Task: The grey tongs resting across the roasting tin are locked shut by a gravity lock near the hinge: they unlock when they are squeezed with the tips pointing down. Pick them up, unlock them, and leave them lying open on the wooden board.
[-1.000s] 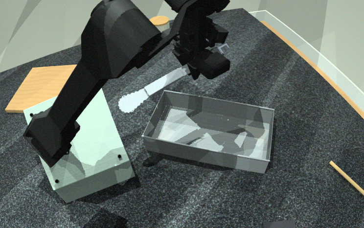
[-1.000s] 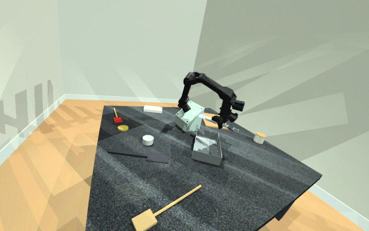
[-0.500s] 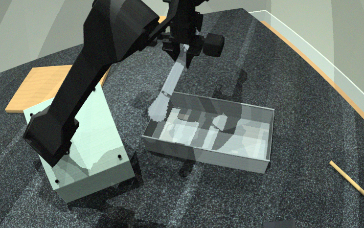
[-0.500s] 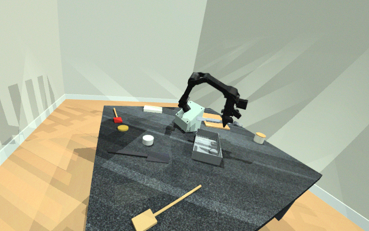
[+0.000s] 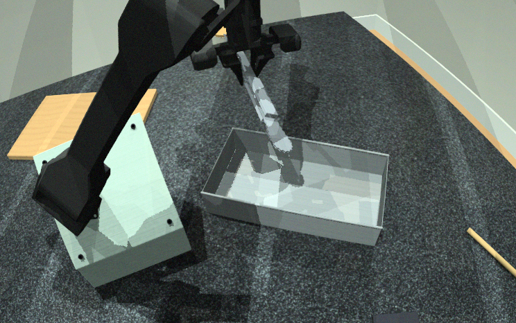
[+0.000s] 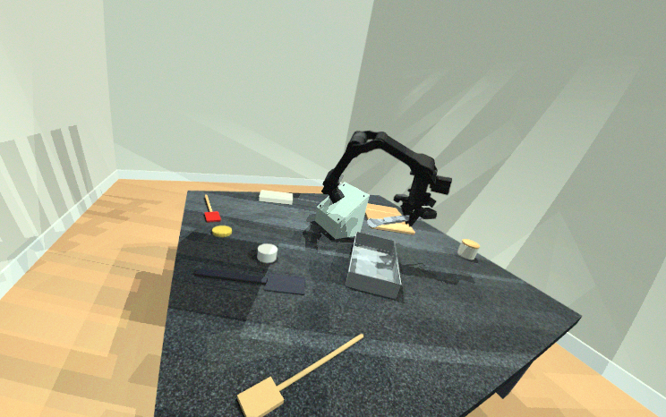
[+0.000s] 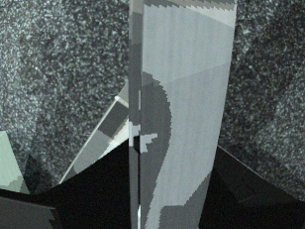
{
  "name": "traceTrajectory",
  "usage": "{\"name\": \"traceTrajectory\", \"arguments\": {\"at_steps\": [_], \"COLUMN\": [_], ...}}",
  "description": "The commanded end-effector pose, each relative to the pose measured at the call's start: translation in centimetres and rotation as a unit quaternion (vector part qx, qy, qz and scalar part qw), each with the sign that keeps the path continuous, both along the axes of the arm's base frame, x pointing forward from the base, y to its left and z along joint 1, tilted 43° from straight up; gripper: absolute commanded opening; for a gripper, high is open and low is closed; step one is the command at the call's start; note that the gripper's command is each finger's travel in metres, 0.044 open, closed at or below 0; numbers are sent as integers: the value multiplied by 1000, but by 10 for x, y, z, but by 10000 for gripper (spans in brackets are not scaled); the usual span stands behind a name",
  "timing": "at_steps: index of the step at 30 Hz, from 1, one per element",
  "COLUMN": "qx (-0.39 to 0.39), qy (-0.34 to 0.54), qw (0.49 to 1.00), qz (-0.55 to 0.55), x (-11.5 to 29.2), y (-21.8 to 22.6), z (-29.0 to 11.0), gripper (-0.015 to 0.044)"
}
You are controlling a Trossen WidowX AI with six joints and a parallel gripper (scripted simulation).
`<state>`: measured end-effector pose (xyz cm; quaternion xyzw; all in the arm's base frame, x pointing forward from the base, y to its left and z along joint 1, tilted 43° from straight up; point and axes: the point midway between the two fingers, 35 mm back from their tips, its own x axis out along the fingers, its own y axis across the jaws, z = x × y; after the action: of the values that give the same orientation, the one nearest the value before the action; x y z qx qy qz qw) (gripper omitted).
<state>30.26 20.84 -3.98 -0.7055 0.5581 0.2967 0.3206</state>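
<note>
My gripper (image 5: 249, 78) (image 6: 412, 222) is shut on the grey tongs (image 5: 266, 107) (image 6: 387, 220) (image 7: 193, 58), above the table behind the tin. The tongs' long end slants toward the top camera and overlaps the tin's back rim in that view. In the exterior view they look near level, slightly lower at the far end. Their two arms look close together; the lock is not clear. The roasting tin (image 5: 320, 217) (image 6: 373, 288) holds only reflections and shadows. The wooden board (image 5: 53, 118) (image 6: 382, 212) lies at the back left in the top view, partly hidden by the arm.
The arm stands on a pale green box (image 5: 133, 167) (image 6: 344, 211) between the board and the tin. A lidded jar (image 6: 467, 250) is near the table edge. A white cylinder (image 6: 267, 253), a dark spatula (image 6: 286, 284) and a wooden mallet (image 6: 260, 396) lie elsewhere.
</note>
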Motion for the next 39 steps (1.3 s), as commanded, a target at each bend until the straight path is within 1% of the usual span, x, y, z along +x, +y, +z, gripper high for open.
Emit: {"name": "traceTrajectory", "arguments": {"at_steps": [1,10,19,29,39], "qx": [-13,-52,-90,-128,-162], "qy": [44,151,254,359,451], "qw": [997,968,906,803,669], "qz": [57,195,326,457,568], "x": [-5,-17,-30,-46,-62], "y": [8,23,37,50,62], "z": [-5,-17,-29,-43,-56], "gripper": [-150,-150,-150,-150,-150]}}
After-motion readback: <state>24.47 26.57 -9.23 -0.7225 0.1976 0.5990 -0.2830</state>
